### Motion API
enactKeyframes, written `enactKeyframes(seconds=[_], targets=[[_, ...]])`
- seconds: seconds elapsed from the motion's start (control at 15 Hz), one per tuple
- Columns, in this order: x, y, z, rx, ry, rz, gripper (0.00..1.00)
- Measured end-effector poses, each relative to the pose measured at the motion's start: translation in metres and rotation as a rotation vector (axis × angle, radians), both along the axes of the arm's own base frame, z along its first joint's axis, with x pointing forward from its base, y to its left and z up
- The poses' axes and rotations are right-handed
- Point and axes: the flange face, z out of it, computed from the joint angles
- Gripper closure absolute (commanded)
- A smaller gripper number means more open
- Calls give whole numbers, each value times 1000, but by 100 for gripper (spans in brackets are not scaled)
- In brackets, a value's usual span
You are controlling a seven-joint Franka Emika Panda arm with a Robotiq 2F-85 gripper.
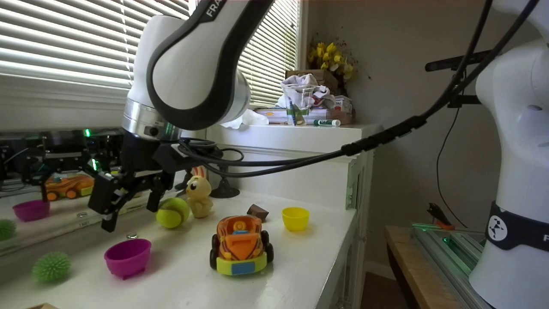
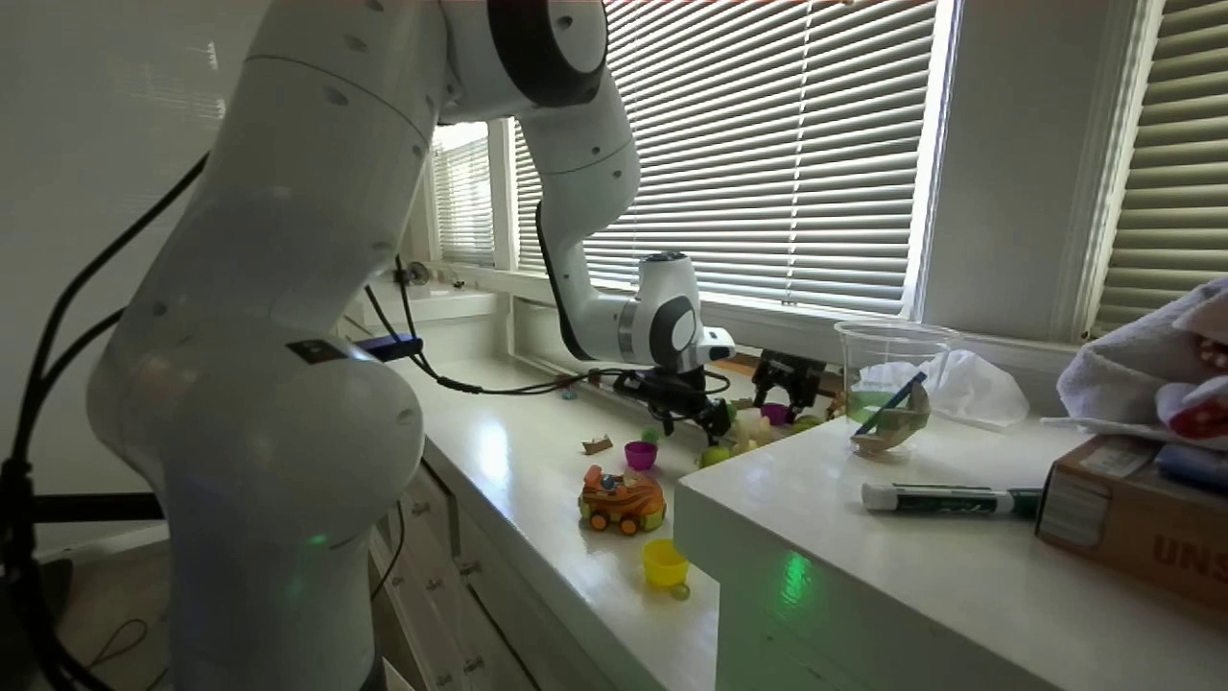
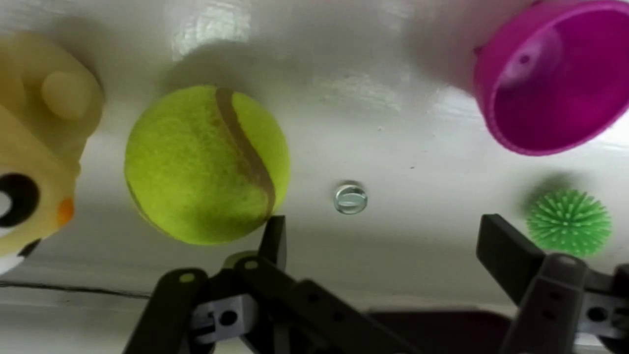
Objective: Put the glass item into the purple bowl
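Note:
The glass item is a small clear round piece (image 3: pixel 350 198) lying on the white surface in the wrist view. In an exterior view the glass item (image 1: pixel 132 235) lies just behind the purple bowl (image 1: pixel 128 259). The purple bowl also shows in the other views, at the upper right of the wrist view (image 3: pixel 555 83) and small on the counter (image 2: pixel 641 456). My gripper (image 3: pixel 383 219) is open and empty, with its fingers apart above the surface. In an exterior view the gripper (image 1: pixel 131 215) hangs above the glass item. The glass item cannot be made out beyond the arm elsewhere.
A tennis ball (image 3: pixel 206 164) lies close beside one finger, a green spiky ball (image 3: pixel 568 222) near the other. A rabbit toy (image 1: pixel 199 196), an orange toy car (image 1: pixel 241 249), a brown block (image 1: pixel 257 213) and a yellow bowl (image 1: pixel 295 219) stand on the counter. A reflective panel runs behind.

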Motion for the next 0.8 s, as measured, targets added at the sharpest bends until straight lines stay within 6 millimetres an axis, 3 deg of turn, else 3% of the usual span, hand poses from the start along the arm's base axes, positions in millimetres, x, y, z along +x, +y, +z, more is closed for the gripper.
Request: enactKeyframes(seconds=[0.27,0.53,0.8], targets=[[2,-4,3,-16,-8,-11,0],[7,7,6,-19,-22,1,0],[12,11,-3,-28,-15,-4,0]])
